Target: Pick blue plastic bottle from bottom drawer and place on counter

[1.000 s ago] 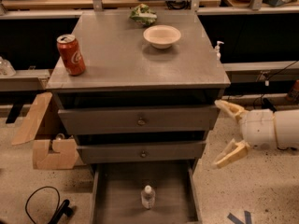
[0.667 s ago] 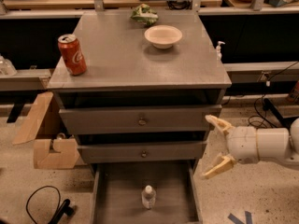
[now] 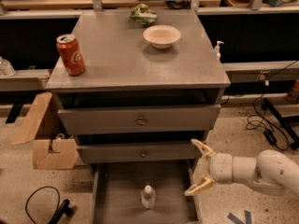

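- Gripper (image 3: 189, 168) — low at the right edge of the bottom drawer (image 3: 119, 190), fingers spread wide, holding nothing.
- Blue plastic bottle (image 3: 148, 196) stands upright on the drawer floor, about mid-width and well apart from both side walls. It is to the left of the gripper, untouched.
- Step in hand, as I judge it: the reach. Carry the fingers over the low right wall, drop to the bottle's body below the cap, and straddle it squarely before closing — a glancing finger would likely tip it.
- Tabletop (image 3: 117, 64) of the cabinet shows bare room between the Coca-Cola can (image 3: 71, 54) and the white bowl (image 3: 161, 35) for the set-down.
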You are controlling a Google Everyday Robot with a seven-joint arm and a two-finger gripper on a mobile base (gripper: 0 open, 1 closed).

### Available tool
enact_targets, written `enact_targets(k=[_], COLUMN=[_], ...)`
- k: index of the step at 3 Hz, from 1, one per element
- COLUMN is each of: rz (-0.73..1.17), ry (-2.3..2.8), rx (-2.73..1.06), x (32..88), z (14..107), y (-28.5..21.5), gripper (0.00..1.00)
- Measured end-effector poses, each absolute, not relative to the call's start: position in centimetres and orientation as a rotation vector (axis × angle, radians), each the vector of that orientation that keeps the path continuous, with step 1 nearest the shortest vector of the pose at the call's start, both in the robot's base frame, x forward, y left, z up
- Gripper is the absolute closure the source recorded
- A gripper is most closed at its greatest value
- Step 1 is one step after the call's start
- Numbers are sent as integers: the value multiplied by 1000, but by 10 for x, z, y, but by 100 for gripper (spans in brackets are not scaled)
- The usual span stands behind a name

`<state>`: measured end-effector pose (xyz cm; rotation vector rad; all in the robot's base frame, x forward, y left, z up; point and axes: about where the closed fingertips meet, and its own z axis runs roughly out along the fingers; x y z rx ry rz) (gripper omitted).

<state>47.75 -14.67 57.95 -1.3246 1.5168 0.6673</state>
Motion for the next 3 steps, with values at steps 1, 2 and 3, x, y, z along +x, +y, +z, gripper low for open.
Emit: enact_targets(k=[1,2,3], rz=[710,747,747], ry=[1483,1502,1502], rx=[-1290,-1272,-1272], x=[481,480,480], z=[527,485,485], y=[-142,-138,-138], gripper=[0,0,0])
